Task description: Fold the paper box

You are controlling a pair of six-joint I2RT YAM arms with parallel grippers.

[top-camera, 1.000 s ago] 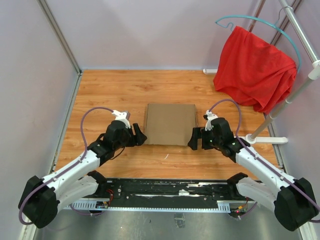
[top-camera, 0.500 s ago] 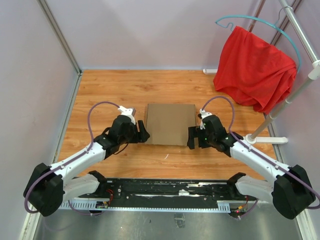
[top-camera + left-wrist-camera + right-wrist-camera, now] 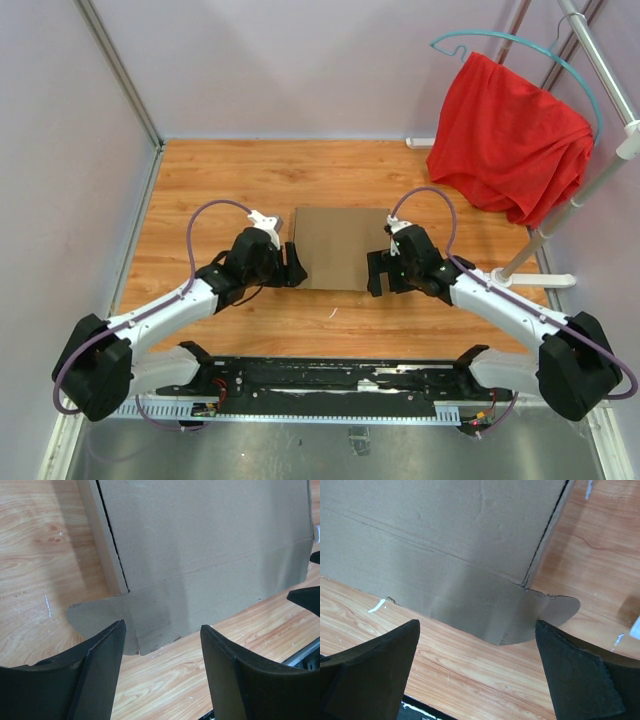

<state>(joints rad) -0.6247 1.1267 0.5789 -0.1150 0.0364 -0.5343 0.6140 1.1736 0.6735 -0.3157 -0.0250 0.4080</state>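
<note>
The paper box [image 3: 340,245] is a flat brown cardboard piece lying on the wooden table in the middle. My left gripper [image 3: 293,272] is open and empty at its near left corner. In the left wrist view the gripper [image 3: 162,630] straddles the box's near edge [image 3: 210,535], where a small rounded flap sticks out. My right gripper [image 3: 375,275] is open and empty at the near right corner. In the right wrist view the gripper [image 3: 477,625] frames the near edge of the box [image 3: 445,530] and a rounded flap. Neither gripper holds the cardboard.
A red cloth [image 3: 510,135] hangs on a teal hanger from a metal rack at the back right. The rack's pole [image 3: 560,215] and white base [image 3: 540,280] stand right of the right arm. Grey walls close the left and back. A black rail [image 3: 340,378] runs along the near edge.
Both grippers have moved inward toward the box, from beside its sides to its near corners. The box has not moved.
</note>
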